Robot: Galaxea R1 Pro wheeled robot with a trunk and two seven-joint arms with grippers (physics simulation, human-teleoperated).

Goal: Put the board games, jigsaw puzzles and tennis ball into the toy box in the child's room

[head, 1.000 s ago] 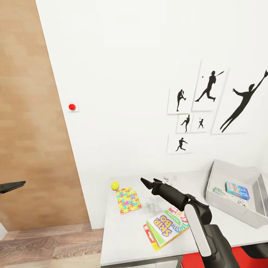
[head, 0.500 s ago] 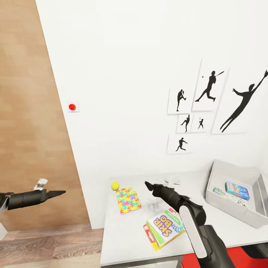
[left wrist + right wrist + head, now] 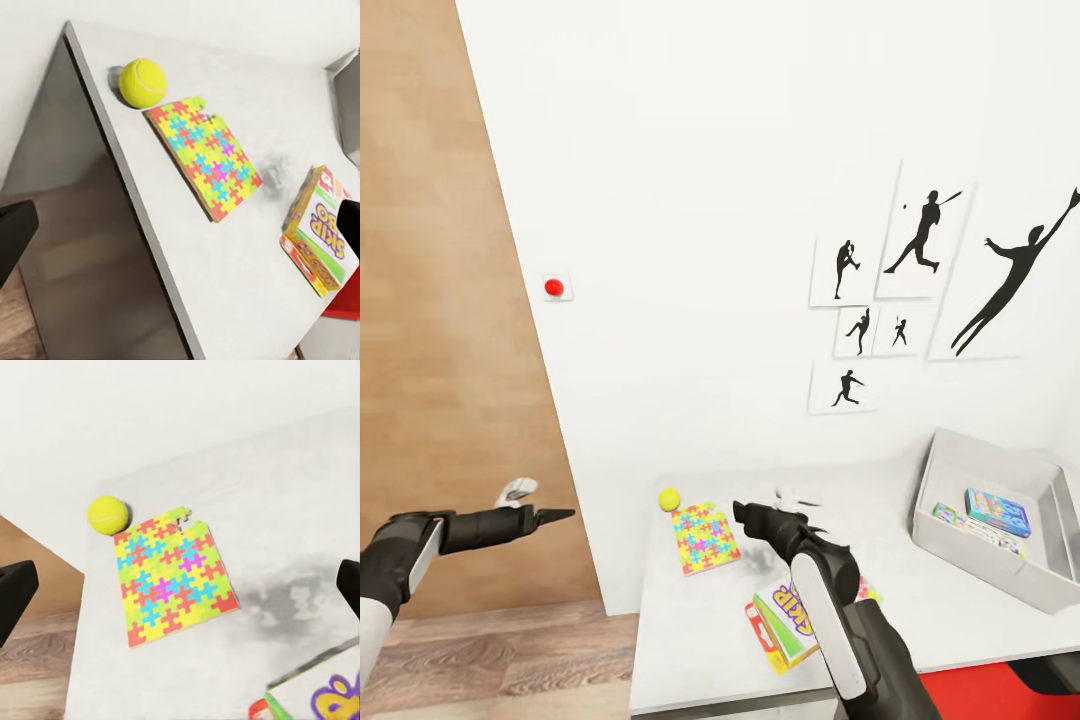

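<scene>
Meanwhile my right claw [image 3: 745,513] hovered open, reaching level over the desk [image 3: 700,630] beside the jigsaw puzzle [image 3: 703,537], which lay flat, long axis toward the tennis ball [image 3: 669,498] touching its far corner.

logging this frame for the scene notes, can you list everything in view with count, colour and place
table: 1, pale speckled white-grey, against the white wall
tennis ball: 1, yellow, on the table at its far left corner
jigsaw puzzle: 1, yellow, pink, blue and green pieces, flat on the table beside the ball
Skip-Bo game box: 1, green and white with purple letters, on a red box near the table's front edge
toy box: 1, light grey, right end of the table
blue game box: 1, inside the toy box, with another flat box beside it
silhouette pictures: 6, black on white, on the wall
red button: 1, on the wall
left tool: 1, black, left of the table
right tool: 1, black, open, above the table near the puzzle
</scene>
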